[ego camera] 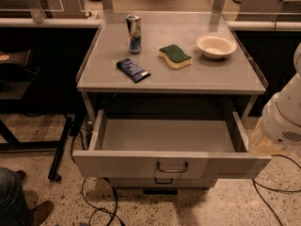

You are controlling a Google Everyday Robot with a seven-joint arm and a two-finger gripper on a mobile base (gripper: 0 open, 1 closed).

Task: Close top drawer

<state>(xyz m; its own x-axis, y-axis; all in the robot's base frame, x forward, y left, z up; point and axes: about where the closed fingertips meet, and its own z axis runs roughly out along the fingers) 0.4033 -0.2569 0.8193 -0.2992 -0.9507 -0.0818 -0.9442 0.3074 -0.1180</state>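
We find no legible text, number or sign. The can (134,33) on the surface (216,74) carries blue and silver print that we cannot read. The dark packet (133,70) near it shows pale marks, also unreadable. The tool is in view; we see it below a white arm segment (282,119) at the right edge.

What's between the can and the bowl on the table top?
The green-and-yellow sponge, in the camera view, apart from both can and bowl. The gripper is in frame; it shows below the white arm, right.
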